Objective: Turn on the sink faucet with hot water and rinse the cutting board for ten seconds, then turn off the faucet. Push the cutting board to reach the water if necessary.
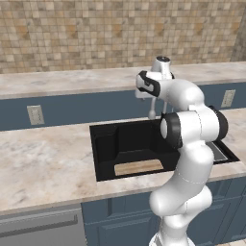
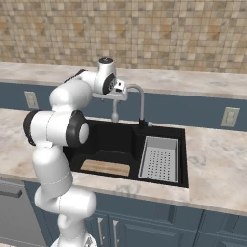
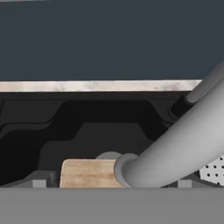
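Note:
The sink faucet (image 2: 141,99) arches from its dark base at the back of the black sink (image 2: 113,140), with its spout end (image 1: 152,113) hanging over the basin. No water shows under the spout. The tan cutting board (image 2: 106,167) lies flat on the basin floor near the front wall, also seen in the left base view (image 1: 139,167) and the hand view (image 3: 85,173). My gripper (image 2: 112,98) hovers high over the basin at the spout's downturned end and is open. In the hand view the grey spout (image 3: 183,144) passes between the two wide-apart fingertips (image 3: 39,183).
A grey perforated tray (image 2: 159,159) fills the right part of the sink. A thin faucet lever (image 2: 150,118) stands beside the dark base. Marble counter (image 1: 43,158) surrounds the basin, a raised ledge runs behind it, and wall outlets (image 2: 229,116) sit on the blue back panel.

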Tool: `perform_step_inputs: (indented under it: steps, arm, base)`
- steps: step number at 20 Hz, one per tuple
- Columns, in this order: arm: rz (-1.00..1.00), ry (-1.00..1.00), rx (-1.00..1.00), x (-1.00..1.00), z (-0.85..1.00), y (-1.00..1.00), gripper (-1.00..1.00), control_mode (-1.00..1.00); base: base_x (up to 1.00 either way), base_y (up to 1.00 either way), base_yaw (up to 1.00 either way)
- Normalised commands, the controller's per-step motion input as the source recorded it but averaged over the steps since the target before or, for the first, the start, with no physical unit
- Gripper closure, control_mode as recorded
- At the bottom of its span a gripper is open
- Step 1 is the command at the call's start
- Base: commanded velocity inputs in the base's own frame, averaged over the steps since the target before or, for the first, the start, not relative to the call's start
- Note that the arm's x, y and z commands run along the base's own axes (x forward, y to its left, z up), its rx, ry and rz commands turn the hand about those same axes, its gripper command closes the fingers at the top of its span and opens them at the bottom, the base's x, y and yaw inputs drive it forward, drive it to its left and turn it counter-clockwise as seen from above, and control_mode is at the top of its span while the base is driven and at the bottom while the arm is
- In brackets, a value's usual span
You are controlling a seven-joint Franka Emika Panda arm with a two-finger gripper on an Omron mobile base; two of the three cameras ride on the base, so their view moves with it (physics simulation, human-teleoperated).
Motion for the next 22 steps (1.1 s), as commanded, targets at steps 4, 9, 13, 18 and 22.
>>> perform_step_inputs:
  steps: [4,9,13,18,22]
  arm:
    - [0.0,0.0,0.0,0.0,0.0,-0.08,-1.0,-1.0]
    - [0.0,0.0,0.0,0.0,0.0,-0.1,-1.0,-1.0]
    - [0.0,0.0,0.0,0.0,0.0,-0.03,-1.0,-1.0]
    - [0.0,-0.01,0.0,0.0,0.2,0.0,-1.0,-1.0]
    - [0.0,-0.04,0.0,0.0,0.24,0.0,-1.0,-1.0]
  base:
    - [0.0,0.0,0.0]
    - [0.0,0.0,0.0]
    - [0.0,0.0,0.0]
    - [0.0,0.0,0.0]
    - [0.0,0.0,0.0]
